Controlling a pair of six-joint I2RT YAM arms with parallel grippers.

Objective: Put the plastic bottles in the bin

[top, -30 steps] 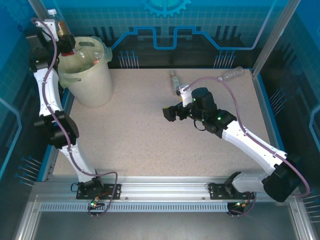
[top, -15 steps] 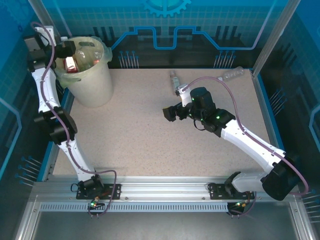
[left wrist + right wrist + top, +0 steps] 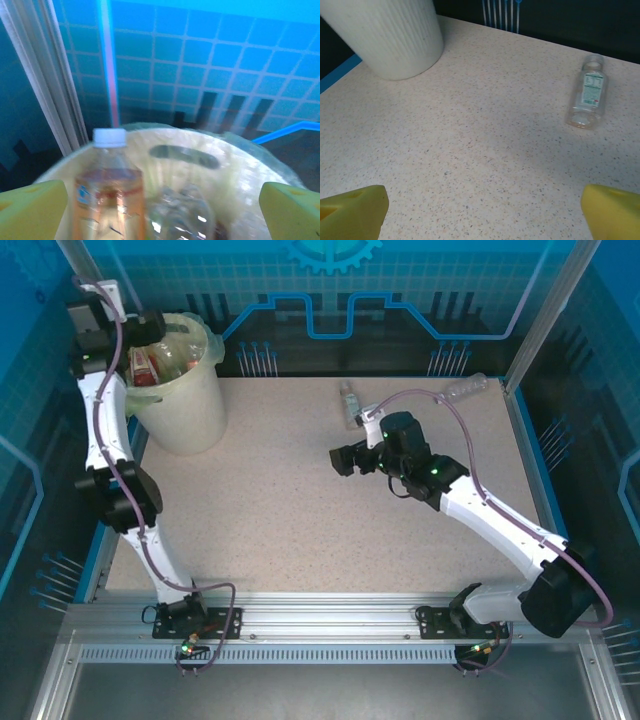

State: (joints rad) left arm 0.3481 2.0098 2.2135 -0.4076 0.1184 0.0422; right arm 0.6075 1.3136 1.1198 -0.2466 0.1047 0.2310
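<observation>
Top external view: the bin (image 3: 190,412) stands at the far left corner of the surface (image 3: 290,530), its pale bag folded over the rim. The left tool (image 3: 150,328) hangs above the bin's far left edge. Inside the bin lie several plastic bottles, among them a red-label bottle (image 3: 143,365).

Two more bottles lie on the surface. A green-label bottle (image 3: 348,405) lies on its side near the far edge, about midway across. A far-right bottle (image 3: 465,388) lies on its side at the far right corner, beside the frame post. The right tool (image 3: 338,458) hovers over the middle of the surface, a little nearer than the green-label bottle and well apart from the bin, with its fingers pointing left.

From the left wrist, the left tool's yellow pads (image 3: 31,210) sit at the two lower corners, spread wide. Below and between them a white-capped bottle (image 3: 110,192) with amber liquid stands upright inside the bin, touching neither pad. A clear bottle (image 3: 182,217) lies just to its right, and a handle slot (image 3: 185,156) shows in the bin's far wall.

From the right wrist, the right tool's pads (image 3: 352,210) are also spread wide, with only bare speckled surface between them. The green-label bottle lies far right, and the bin's ribbed white wall is far left.
</observation>
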